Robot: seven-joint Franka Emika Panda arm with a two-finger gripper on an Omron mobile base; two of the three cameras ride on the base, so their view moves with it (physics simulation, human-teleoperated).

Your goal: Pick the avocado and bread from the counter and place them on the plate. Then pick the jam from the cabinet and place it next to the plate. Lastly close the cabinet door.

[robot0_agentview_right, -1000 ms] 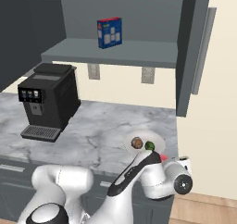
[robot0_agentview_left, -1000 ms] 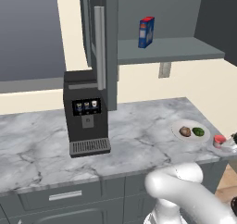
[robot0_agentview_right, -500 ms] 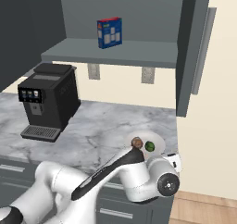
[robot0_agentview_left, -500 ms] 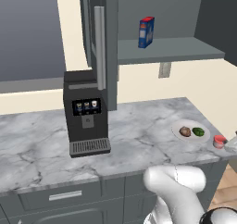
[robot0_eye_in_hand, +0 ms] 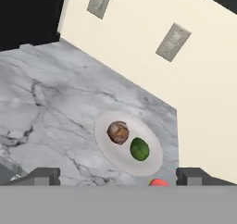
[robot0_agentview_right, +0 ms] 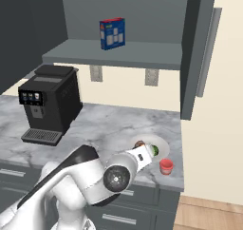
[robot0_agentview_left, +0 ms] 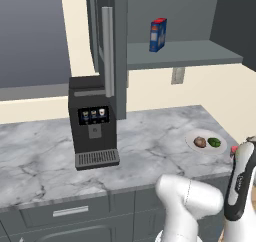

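Observation:
The pale plate (robot0_eye_in_hand: 148,165) lies on the marble counter (robot0_eye_in_hand: 46,102) with the brown bread (robot0_eye_in_hand: 118,132) and the green avocado (robot0_eye_in_hand: 139,149) side by side on it. A red sliver of the jam (robot0_eye_in_hand: 159,183) peeks up just past the plate's near rim. My gripper (robot0_eye_in_hand: 119,177) hovers above them, open, its fingertips (robot0_eye_in_hand: 44,176) wide apart and holding nothing. From the right base, the jam (robot0_agentview_right: 166,166) stands on the counter beside the plate (robot0_agentview_right: 163,146). The cabinet (robot0_agentview_left: 117,46) hangs open.
A black coffee machine (robot0_agentview_left: 93,121) stands mid-counter under the open door's long silver handle (robot0_agentview_left: 107,51). A blue-and-red box (robot0_agentview_left: 157,35) sits on the cabinet shelf. The other door (robot0_agentview_right: 192,53) juts out at the right. The counter's right end lies just past the jam.
My arm has swung up and back from the jam, which stays on the counter beside the plate. Bread and avocado have not moved.

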